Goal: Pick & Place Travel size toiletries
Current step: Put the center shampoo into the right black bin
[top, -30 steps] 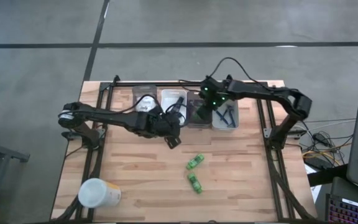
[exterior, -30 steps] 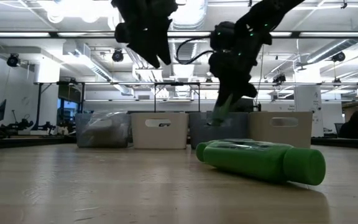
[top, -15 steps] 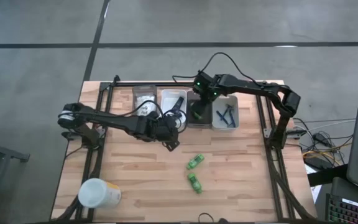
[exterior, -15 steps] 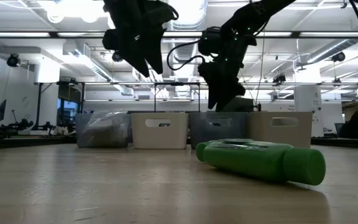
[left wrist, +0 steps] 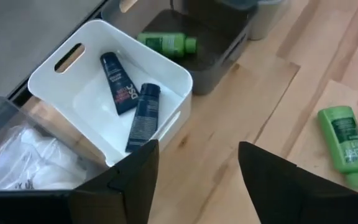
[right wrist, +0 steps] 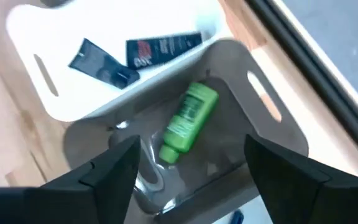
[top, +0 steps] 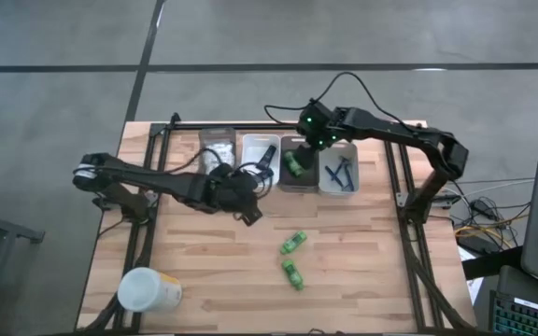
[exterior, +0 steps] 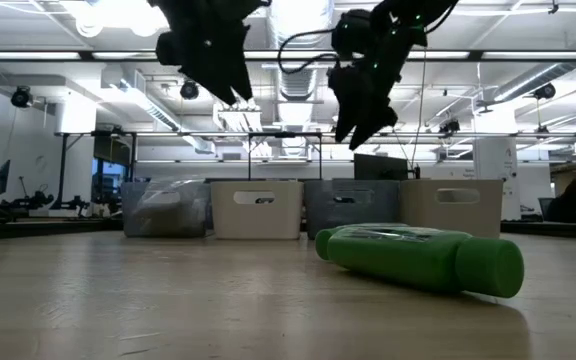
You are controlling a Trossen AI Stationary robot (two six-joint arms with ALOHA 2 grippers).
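A green tube (right wrist: 188,121) lies flat on the floor of the grey bin (top: 297,177); it also shows in the high view (top: 293,163) and the left wrist view (left wrist: 166,42). My right gripper (right wrist: 191,180) hangs open above that bin (top: 312,135) and touches nothing. Two more green tubes lie on the wood, one (top: 294,243) near the table's middle and one (top: 293,274) nearer the near edge. Two dark tubes (left wrist: 129,99) lie in the white bin (left wrist: 166,68). My left gripper (left wrist: 197,180) hovers open over the table (top: 247,211), near side of the white bin.
Four bins stand in a row at the far edge: a clear one with white packets (top: 216,149), the white one (top: 260,142), the grey one, and a light one with thin dark sticks (top: 339,173). A white-and-yellow cup (top: 148,289) lies at the near left corner.
My right gripper went down into the grey bin with a green tube, let it go, then rose and drew back toward the far edge; the tube now lies in the bin. My left gripper drifted a little toward the table's left.
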